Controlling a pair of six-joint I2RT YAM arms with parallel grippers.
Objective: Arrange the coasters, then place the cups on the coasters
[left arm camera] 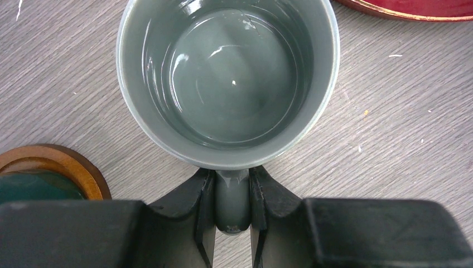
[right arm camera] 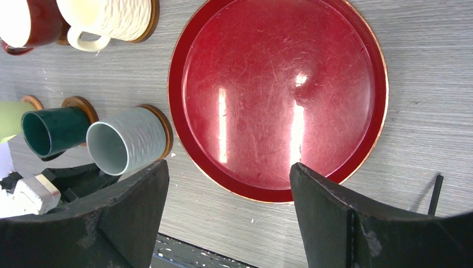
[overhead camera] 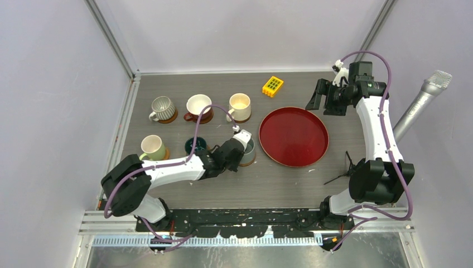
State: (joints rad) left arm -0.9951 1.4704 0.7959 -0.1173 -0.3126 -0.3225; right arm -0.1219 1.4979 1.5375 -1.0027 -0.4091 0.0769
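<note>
The left gripper [left arm camera: 232, 184] pinches the plain grey ceramic mug [left arm camera: 228, 78] by its handle
The mug stands on a round brown wooden coaster [right arm camera: 163, 131] just beside the glossy red round tray [right arm camera: 279, 100]; the right gripper [right arm camera: 228, 167] has its fingers spread wide, empty

The top external view looks steeply down from above and behind the near edge of the grey wood-grain surface [overhead camera: 279, 184], far enough back to take in all of it. The left wrist view sits very close, facing straight down past its black left pincer [left arm camera: 232, 190] into the plain grey glazed ceramic mug [left arm camera: 226, 78]. The right wrist view looks down from higher up, between the fingers of its black right pincer [right arm camera: 228, 173], onto the large glossy red round tray [right arm camera: 279, 95]. All three views share that mug and the tray's rim.
</note>
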